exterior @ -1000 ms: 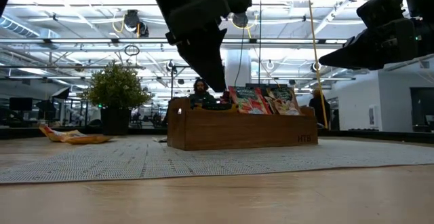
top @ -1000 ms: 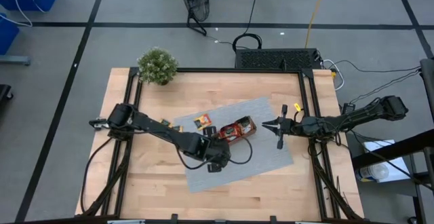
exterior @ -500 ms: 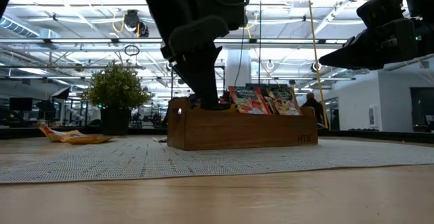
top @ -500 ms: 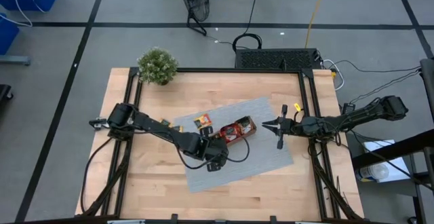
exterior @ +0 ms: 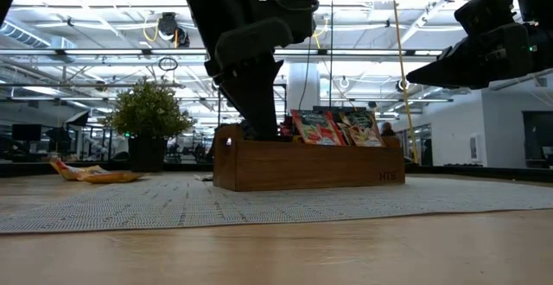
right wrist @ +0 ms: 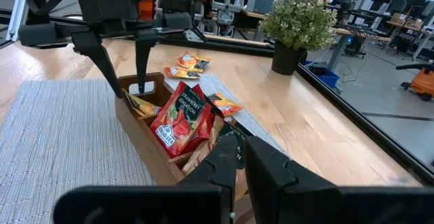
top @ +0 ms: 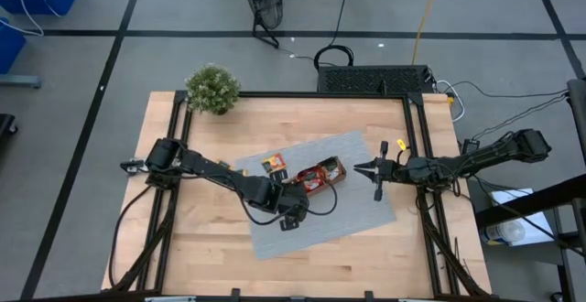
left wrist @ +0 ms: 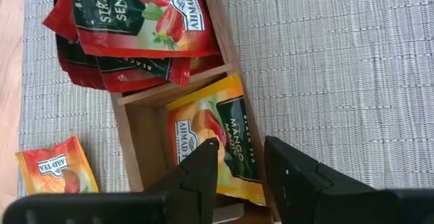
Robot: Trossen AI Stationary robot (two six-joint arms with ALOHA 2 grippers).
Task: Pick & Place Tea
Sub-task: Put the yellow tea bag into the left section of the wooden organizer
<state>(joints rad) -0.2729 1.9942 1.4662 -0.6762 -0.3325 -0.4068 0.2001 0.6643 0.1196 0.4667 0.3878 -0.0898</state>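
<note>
— What's the left gripper [left wrist: 239,157] doing?
— Jaws apart, straddling the wooden tray's [left wrist: 129,125] wall, over an orange-yellow sachet [left wrist: 215,137] lying in the end compartment. Red sachets [left wrist: 139,17] fill the next.
— And the right gripper [right wrist: 239,157]?
— Jaws together, waiting beyond the tray's far end.

Red tea sachets [left wrist: 135,20] with a strawberry print stand bunched and tilted in the wooden tray [left wrist: 129,125], filling its middle part. One orange-yellow mango sachet [left wrist: 213,139] leans in the tray's left end compartment. More orange-yellow sachets [top: 273,163] lie flat on the grey mat [top: 362,156], beyond the tray.
</note>
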